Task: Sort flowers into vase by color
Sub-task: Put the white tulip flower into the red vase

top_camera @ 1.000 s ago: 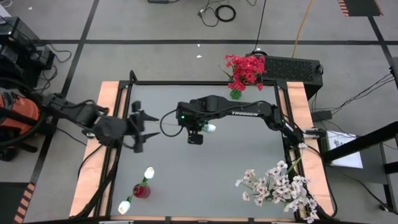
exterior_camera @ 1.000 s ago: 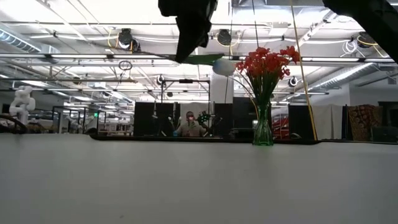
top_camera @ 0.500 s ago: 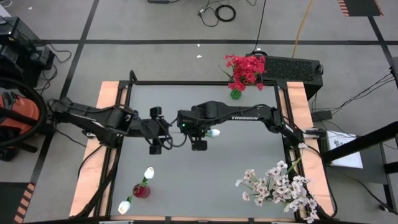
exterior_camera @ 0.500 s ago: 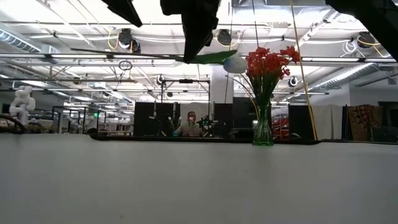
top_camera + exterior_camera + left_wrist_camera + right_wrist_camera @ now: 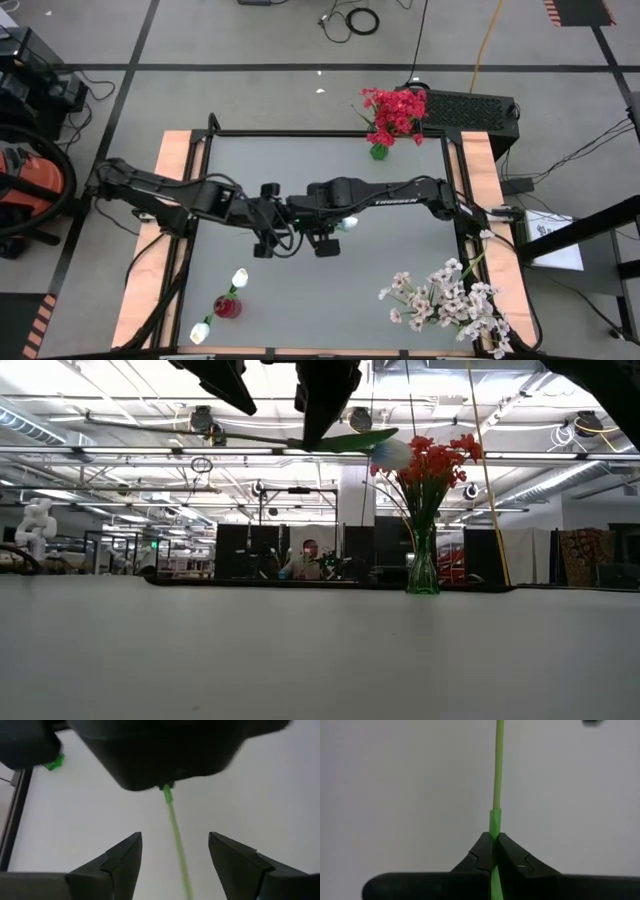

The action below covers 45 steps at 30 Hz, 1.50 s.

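A white-budded flower (image 5: 390, 455) on a long thin green stem (image 5: 200, 432) hangs high above the table's middle, with my right gripper (image 5: 323, 242) shut on the stem. My left gripper (image 5: 175, 837) is open just to the left of the right one. Its fingers stand on either side of the stem (image 5: 178, 851) without touching it. In the high view, a red vase (image 5: 227, 306) near the front left holds two white buds (image 5: 238, 278). A green vase (image 5: 378, 151) at the far edge holds red flowers (image 5: 395, 110). My right gripper pinches the stem at a thicker green joint (image 5: 494, 817) between its two fingertips (image 5: 479, 851). The fingers come from above, pointing down, and lie across the stem. The flower is lifted clear and lies about level, with its bud toward the table's right and its bare stem end toward the left.
Pale pink-white sprays (image 5: 448, 298) lie at the table's near right corner. Wooden rails (image 5: 170, 160) border the table's left and right sides. Open grey tabletop (image 5: 400, 250) lies under both grippers.
My left gripper has swung from the table's left side toward the middle and come down, tipping further downward, until its open fingers stand on either side of the stem. My right gripper has carried the flower a little toward the near edge, still level and clear of the table.
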### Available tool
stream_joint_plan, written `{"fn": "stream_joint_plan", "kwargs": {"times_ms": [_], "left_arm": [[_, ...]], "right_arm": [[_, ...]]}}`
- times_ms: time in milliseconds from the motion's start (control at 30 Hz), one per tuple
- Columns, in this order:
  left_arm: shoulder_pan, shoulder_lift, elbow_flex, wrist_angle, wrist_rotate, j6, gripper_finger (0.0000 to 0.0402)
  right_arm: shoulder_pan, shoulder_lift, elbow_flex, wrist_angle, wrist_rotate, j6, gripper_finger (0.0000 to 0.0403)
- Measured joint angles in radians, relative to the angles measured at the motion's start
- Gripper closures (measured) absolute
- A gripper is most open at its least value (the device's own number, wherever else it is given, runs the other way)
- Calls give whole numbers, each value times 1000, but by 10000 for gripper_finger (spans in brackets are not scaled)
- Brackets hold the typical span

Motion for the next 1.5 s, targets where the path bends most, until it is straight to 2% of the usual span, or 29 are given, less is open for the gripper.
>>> {"fn": "stream_joint_plan", "kwargs": {"times_ms": [133, 233, 467, 600, 767, 1067, 1300, 1400, 1500], "left_arm": [[0, 1, -15, 37, 54, -26, 167], [-1, 1, -33, 76, 74, -24, 167], [0, 1, -47, 100, -21, -18, 173], [0, 1, -47, 115, -69, 5, 201], [2, 1, -47, 105, -70, 10, 244], [3, 24, -47, 109, -79, 34, 295], [3, 23, -47, 104, -89, 46, 387], [3, 19, -47, 93, -79, 51, 389], [3, 9, -47, 80, -77, 51, 389]], "right_arm": [[7, -13, 0, -13, 83, 11, 399], [11, -33, 0, -1, 99, 6, 399], [18, -65, 0, 27, 101, -3, 399], [20, -70, 0, 27, 97, -2, 399], [20, -70, 0, 28, 96, -2, 399], [19, -70, 0, 28, 96, -5, 399], [19, -70, 1, 30, 91, -5, 399], [20, -70, 1, 36, 90, -5, 394], [22, -70, 1, 38, 90, 2, 371]]}}
